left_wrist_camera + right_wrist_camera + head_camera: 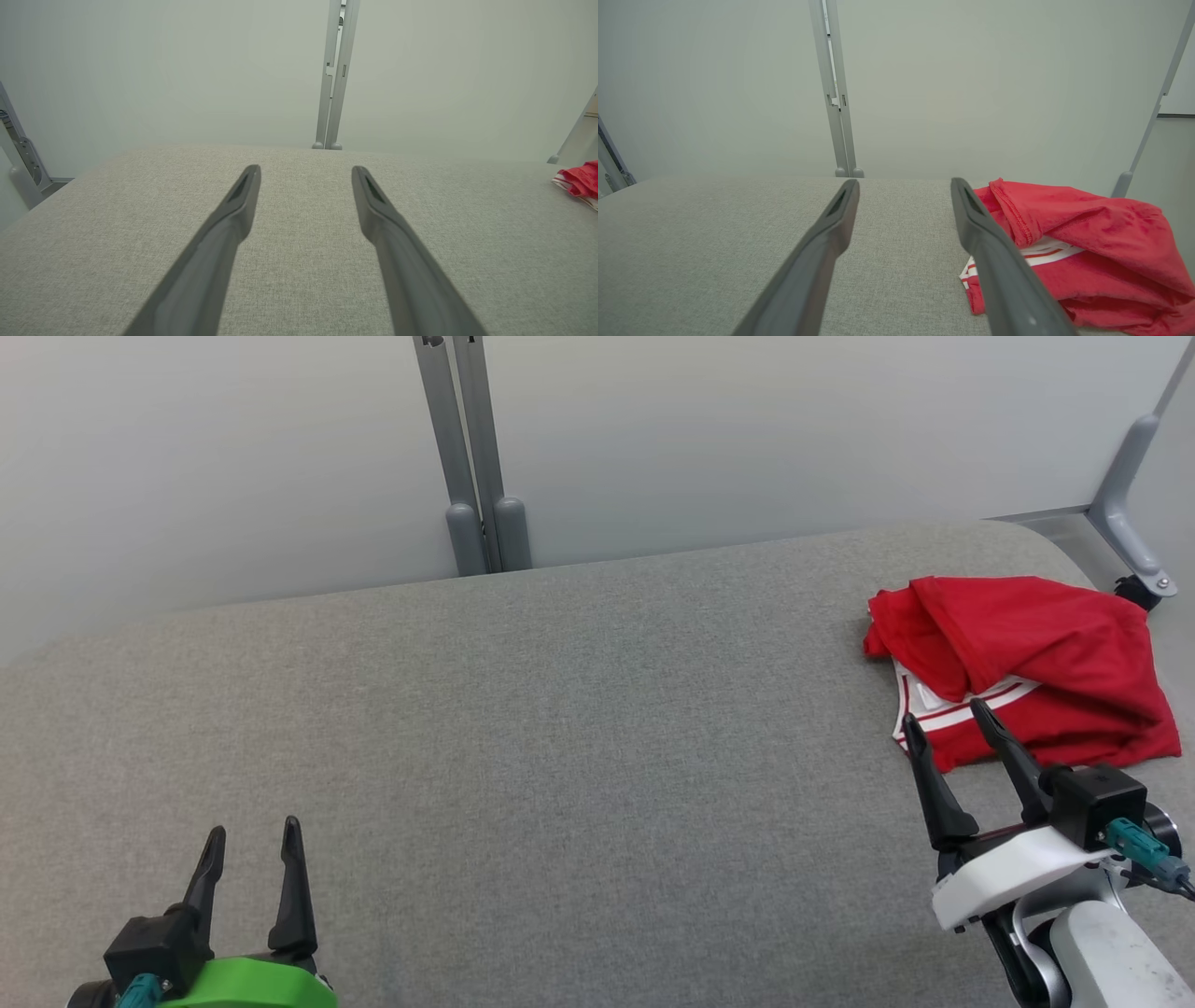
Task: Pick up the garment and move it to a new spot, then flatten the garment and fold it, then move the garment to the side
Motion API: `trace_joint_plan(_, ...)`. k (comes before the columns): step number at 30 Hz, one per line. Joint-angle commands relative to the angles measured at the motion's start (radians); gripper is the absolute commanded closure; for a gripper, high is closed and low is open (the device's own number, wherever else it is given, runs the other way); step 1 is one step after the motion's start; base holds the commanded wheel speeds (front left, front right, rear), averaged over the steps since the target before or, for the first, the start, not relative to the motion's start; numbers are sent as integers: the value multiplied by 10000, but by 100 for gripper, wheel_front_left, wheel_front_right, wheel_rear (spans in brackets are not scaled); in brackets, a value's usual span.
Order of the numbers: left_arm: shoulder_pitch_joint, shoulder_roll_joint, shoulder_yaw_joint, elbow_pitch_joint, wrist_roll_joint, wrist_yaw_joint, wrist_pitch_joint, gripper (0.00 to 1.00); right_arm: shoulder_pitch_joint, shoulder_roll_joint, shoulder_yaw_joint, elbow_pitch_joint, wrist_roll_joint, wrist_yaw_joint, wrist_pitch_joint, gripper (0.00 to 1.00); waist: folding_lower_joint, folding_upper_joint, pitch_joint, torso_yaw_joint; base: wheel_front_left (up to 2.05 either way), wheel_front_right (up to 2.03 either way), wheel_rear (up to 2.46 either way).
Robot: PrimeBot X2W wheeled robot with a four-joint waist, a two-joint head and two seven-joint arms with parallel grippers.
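At your lower left, the left gripper (254,827) stands with fingers spread and nothing between them, over the grey padded surface (560,709). Far to your right, the red garment (1027,653) with white stripes lies crumpled near the surface's rounded corner; the right gripper (943,711), fingers likewise spread and empty, points at its near edge.

A grey woven-fabric tabletop (560,728) with rounded far corners stretches before a pale partition wall (233,457). Two slim grey metal posts (471,448) stand side by side behind its far edge, near the middle; an angled grey metal bracket (1125,513) rises beyond the far right corner.
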Motion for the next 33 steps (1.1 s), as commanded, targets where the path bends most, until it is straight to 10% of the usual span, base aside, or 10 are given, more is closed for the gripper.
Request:
trace_joint_plan(1, -34, -6, 39, 14, 146, -39, -21, 0, -67, 41, -35, 41, 49, -14, -24, 0, 0, -1, -2, 10, 0, 0, 0)
trace_joint_plan(6, -110, -40, 8, 84, 108, -59, -21, 0, -93, 150, -154, 103, 103, -14, -24, 0, 0, -1, -5, 47, 0, 0, 0)
trace_joint_plan(7, -18, -37, 1, 72, 66, -31, 0, 100, 0, 155, -137, 84, 41, 0, 0, 100, 0, -1, -6, 48, 0, 0, 0)
trace_joint_plan(33, -380, -164, 190, 131, -4077, -42, 1156, 100, 181, 804, -888, 122, 3915, -3, 1135, 100, 0, -1, 116, 139, 0, 0, 0)
